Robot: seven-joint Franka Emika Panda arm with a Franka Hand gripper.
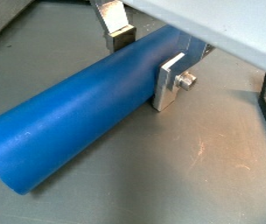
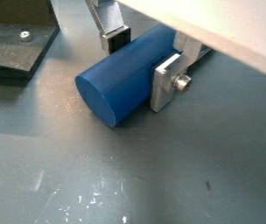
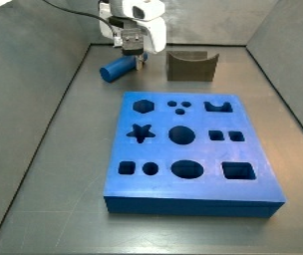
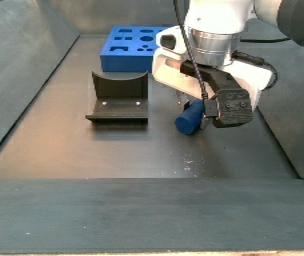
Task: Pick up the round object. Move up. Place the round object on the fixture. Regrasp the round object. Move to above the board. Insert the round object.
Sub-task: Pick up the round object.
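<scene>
Silver-plated two-finger gripper (image 1: 143,59) straddles the blue cylinder peg (image 1: 83,109) lying on the grey floor beside the olive-brown notched fixture (image 3: 190,66), pads seemingly closed on it, so lift straight up and keep the peg level and centred.

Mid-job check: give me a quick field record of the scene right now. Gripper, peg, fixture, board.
gripper: low over the floor, one finger on each side of the round object, near one end
gripper state: fingers against the peg's sides in both wrist views; looks closed on it
round object: blue peg lying on its side on the floor, not lifted
fixture: brown notched block, apart from the peg, notch empty
board: blue slab, holes all empty
dark bracket: on the floor beside the peg
task stage: pick-up, peg not yet raised
</scene>
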